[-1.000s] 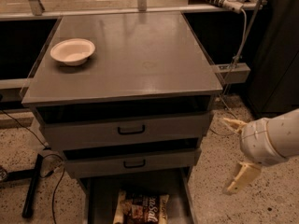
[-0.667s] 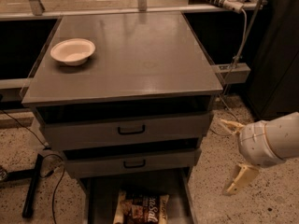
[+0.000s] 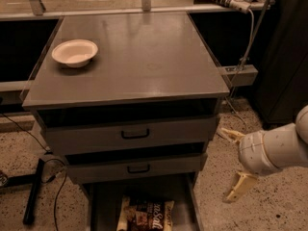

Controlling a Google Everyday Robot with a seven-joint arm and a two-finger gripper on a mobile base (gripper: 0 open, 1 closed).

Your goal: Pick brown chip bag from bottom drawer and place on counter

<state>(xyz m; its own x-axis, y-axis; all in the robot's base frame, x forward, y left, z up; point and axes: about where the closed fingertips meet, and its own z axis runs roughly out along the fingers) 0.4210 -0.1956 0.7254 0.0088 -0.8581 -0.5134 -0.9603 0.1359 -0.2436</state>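
Brown chip bag point(image 3: 147, 215): lies flat in the pulled-out bottom drawer point(image 3: 103, 208), at the frame's lower edge.
Gripper point(image 3: 224, 165): right of the cabinet, over the floor, well apart from the bag; fingers spread wide, holding nothing.
Bench point(image 3: 144, 66): grey top; white bowl point(image 3: 74, 52) near its far-left corner.

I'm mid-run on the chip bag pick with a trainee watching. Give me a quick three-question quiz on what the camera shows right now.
1. True or false: the brown chip bag lies in the pulled-out bottom drawer.
2. Fill in: a white ____ sits on the counter, towards its left rear corner.
3. Where is the gripper?
A) Shut on the bag
B) Open, off the cabinet's right side, below counter height
C) Hovering above the counter

Key: 1 true; 2 bowl; 3 B.
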